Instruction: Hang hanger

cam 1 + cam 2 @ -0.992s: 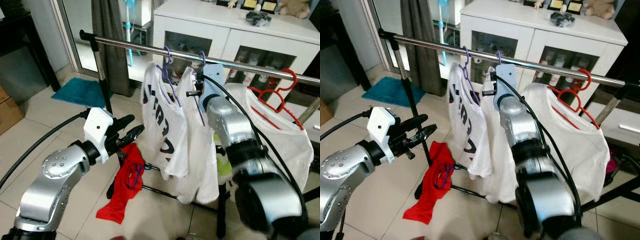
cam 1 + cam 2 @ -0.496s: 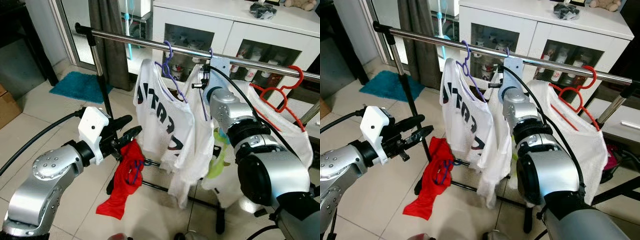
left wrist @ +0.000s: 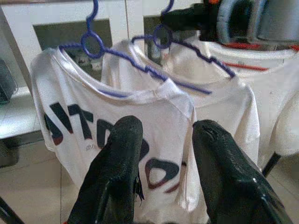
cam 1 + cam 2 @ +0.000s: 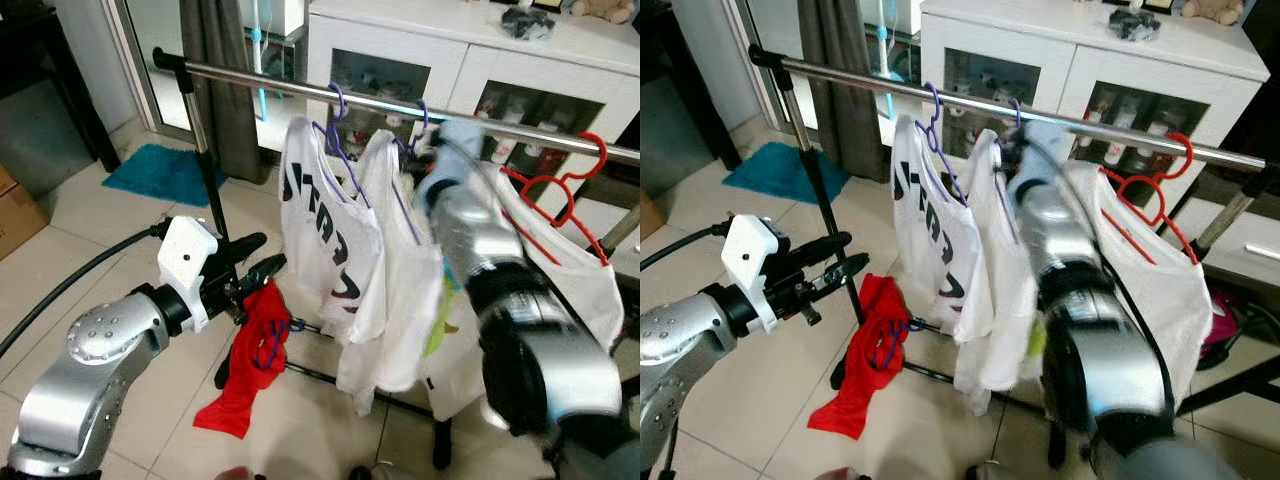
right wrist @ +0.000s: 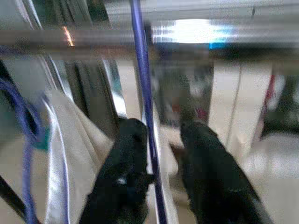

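A steel rail [image 4: 300,88] carries a purple hanger [image 4: 338,105] with a white printed shirt [image 4: 325,230]. Beside it a second purple hanger [image 4: 422,112] holds a plain white shirt [image 4: 405,280]. My right arm [image 4: 480,240], blurred, reaches up to that second hook. In the right wrist view the right gripper [image 5: 163,126] is open, with the purple hook wire [image 5: 145,116] running between its fingers just under the rail. My left gripper [image 4: 262,255] hovers open and unladen, left of the printed shirt [image 3: 117,102]. A red hanger [image 4: 560,185] with a white shirt hangs further right.
A red garment [image 4: 250,360] with a purple hanger in it droops from the rack's low bar. The rack's black upright [image 4: 205,170] stands close to my left gripper. A white glass-door cabinet [image 4: 400,40] is behind the rail, with a teal mat [image 4: 160,172] on the tiled floor.
My right arm is now blurred and has shifted a little right along the rail. The two purple-hanger shirts have swung. The left arm has barely moved.
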### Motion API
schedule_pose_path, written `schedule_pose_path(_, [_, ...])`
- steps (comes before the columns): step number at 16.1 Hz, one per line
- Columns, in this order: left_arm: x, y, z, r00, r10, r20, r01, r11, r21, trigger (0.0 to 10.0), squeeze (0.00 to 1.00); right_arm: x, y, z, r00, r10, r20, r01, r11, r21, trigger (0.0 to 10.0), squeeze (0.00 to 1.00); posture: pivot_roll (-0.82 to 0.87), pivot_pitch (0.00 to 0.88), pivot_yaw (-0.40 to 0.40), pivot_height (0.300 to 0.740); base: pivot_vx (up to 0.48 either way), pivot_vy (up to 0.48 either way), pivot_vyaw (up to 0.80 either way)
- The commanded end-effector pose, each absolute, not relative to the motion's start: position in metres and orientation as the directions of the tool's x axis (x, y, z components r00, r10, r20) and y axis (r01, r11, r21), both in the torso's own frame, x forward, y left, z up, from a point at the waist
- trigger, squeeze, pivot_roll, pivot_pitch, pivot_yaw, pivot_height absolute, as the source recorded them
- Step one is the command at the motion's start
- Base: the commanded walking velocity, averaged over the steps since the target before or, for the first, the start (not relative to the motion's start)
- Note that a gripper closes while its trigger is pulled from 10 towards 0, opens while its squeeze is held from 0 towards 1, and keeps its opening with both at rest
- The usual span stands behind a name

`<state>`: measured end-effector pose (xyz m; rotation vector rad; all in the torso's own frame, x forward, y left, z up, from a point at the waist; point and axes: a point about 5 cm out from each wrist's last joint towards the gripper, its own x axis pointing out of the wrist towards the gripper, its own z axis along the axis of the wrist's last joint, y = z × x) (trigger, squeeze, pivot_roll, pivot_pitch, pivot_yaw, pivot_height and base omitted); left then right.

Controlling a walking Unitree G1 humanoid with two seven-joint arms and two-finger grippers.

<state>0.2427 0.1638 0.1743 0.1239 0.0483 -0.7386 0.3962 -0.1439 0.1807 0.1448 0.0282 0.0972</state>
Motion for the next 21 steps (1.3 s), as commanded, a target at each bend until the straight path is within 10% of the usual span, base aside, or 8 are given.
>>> schedule_pose_path(1, [0.243,0.164,0.172,0.742,-0.666,-0.076,0.67,0.736,0.091,10.0,0.0,0.386,-0.147,0.186,0.99,0.138,0.013,-0.138,0.98,0.14,10.0,1.0,0.02,0.014,-0.008,0.74,0.0,0.0,0.0])
schedule_pose_path(2, [0.244,0.165,0.168,0.757,-0.647,-0.095,0.654,0.752,0.084,10.0,0.0,0.372,-0.147,0.188,0.985,0.166,0.05,-0.172,0.974,0.146,10.0,1.0,0.01,0.01,-0.001,0.74,0.0,0.0,0.0])
schedule_pose_path(3, [0.248,0.168,0.163,0.797,-0.595,-0.103,0.603,0.794,0.08,10.0,0.0,0.351,-0.145,0.189,0.973,0.214,0.085,-0.226,0.959,0.174,10.0,0.27,0.01,0.007,0.005,0.74,0.0,0.0,0.0])
schedule_pose_path(4, [0.251,0.17,0.16,0.826,-0.554,-0.105,0.562,0.824,0.079,10.0,0.0,0.337,-0.142,0.186,0.959,0.265,0.1,-0.28,0.938,0.203,10.0,0.0,0.0,0.004,0.011,0.74,0.0,0.0,0.0])
schedule_pose_path(8, [0.245,0.171,0.138,0.895,-0.436,-0.094,0.442,0.896,0.051,10.0,0.0,0.254,-0.134,0.152,0.879,0.465,0.109,-0.473,0.817,0.329,10.0,0.0,-0.02,0.004,-0.012,0.74,0.0,0.0,0.0])
schedule_pose_path(13, [0.208,0.164,0.112,0.794,-0.589,-0.153,0.59,0.806,-0.043,10.0,0.0,0.214,-0.131,0.106,0.796,0.604,-0.044,-0.555,0.756,0.348,10.0,0.0,-0.01,0.0,-0.052,0.74,0.0,0.0,0.0])
schedule_pose_path(17, [0.206,0.186,0.025,0.765,-0.44,-0.47,0.413,0.896,-0.165,10.0,0.0,0.22,-0.155,0.01,0.818,0.35,-0.456,-0.242,0.929,0.279,10.0,0.0,-0.03,0.0,-0.035,0.74,0.0,0.0,0.0])
schedule_pose_path(21, [0.178,0.202,-0.063,0.563,-0.242,-0.79,0.177,0.969,-0.171,10.0,0.0,0.187,-0.167,-0.076,0.499,0.121,-0.858,0.016,0.989,0.148,10.0,0.0,-0.07,0.029,-0.05,0.74,0.0,0.0,0.0])
